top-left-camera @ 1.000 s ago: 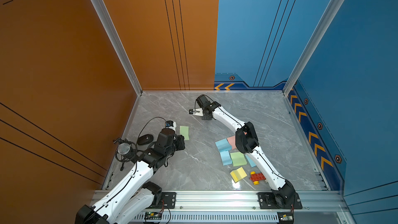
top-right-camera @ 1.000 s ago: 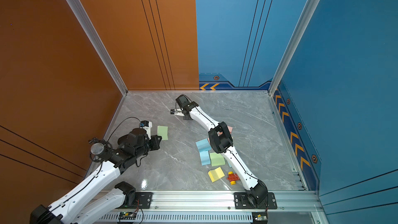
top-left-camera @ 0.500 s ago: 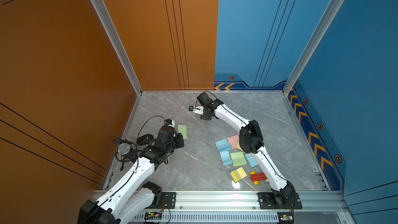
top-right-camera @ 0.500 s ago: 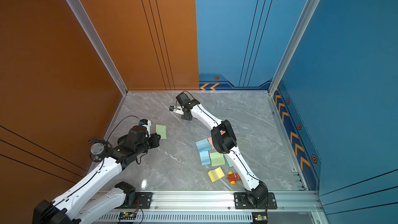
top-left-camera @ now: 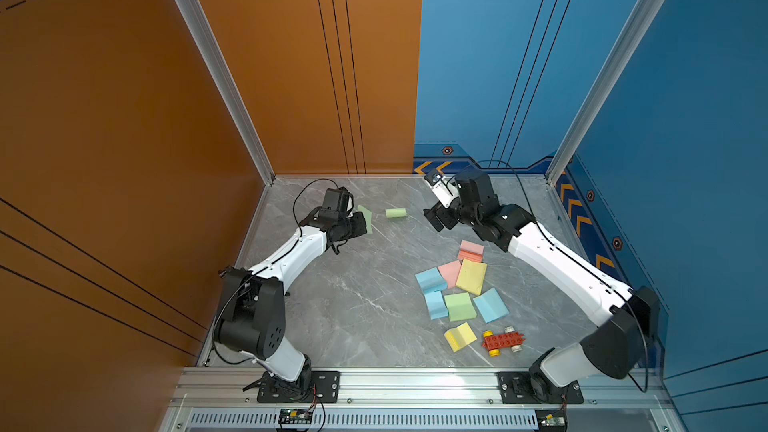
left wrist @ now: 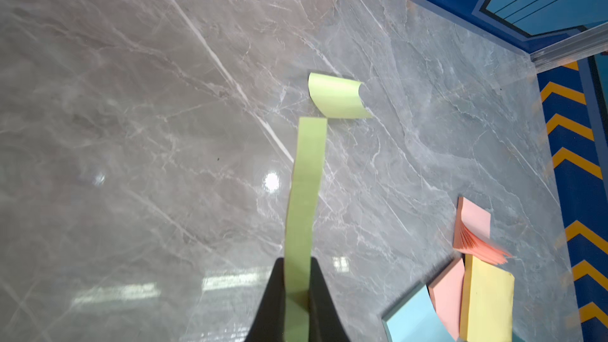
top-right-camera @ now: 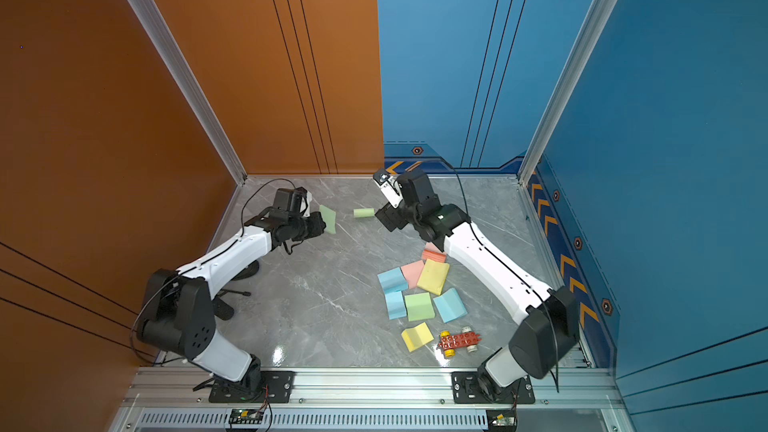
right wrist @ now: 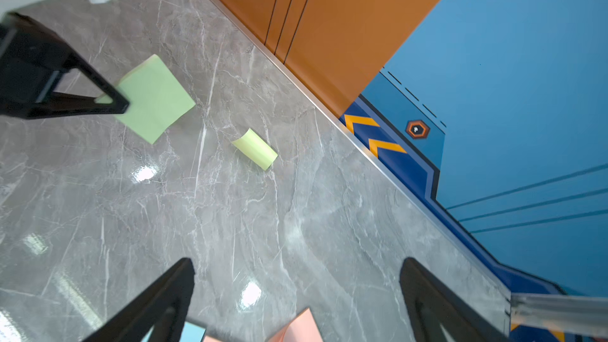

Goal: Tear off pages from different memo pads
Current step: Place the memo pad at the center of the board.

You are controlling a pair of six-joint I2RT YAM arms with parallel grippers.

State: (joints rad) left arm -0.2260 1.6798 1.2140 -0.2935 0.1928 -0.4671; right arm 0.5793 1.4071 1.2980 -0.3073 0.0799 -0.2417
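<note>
Left gripper (left wrist: 297, 262) clamped on green memo pad (left wrist: 304, 185). Right gripper (right wrist: 297, 262) spread wide, empty. Curled green page (top-left-camera: 395, 213) upper-centre in both top views.

- Robot lab test cell: orange wall panels (top-left-camera: 124, 97), blue wall panels (top-left-camera: 685, 118), aluminium posts (top-left-camera: 220, 76).
- Left arm (top-left-camera: 291, 253), right arm (top-left-camera: 561, 268) bolted to aluminium rail (top-left-camera: 415, 384) fronting marble-pattern desk (top-left-camera: 365, 297).

Grey marble table (top-left-camera: 353, 305) is carrying a curled green page (top-left-camera: 395, 213) lying alone near the back. Pads (top-left-camera: 459, 306) are sitting clustered on the right side, several touching. One yellow pad (top-left-camera: 460, 336) is lying just beside a red car (top-left-camera: 503, 340).
</note>
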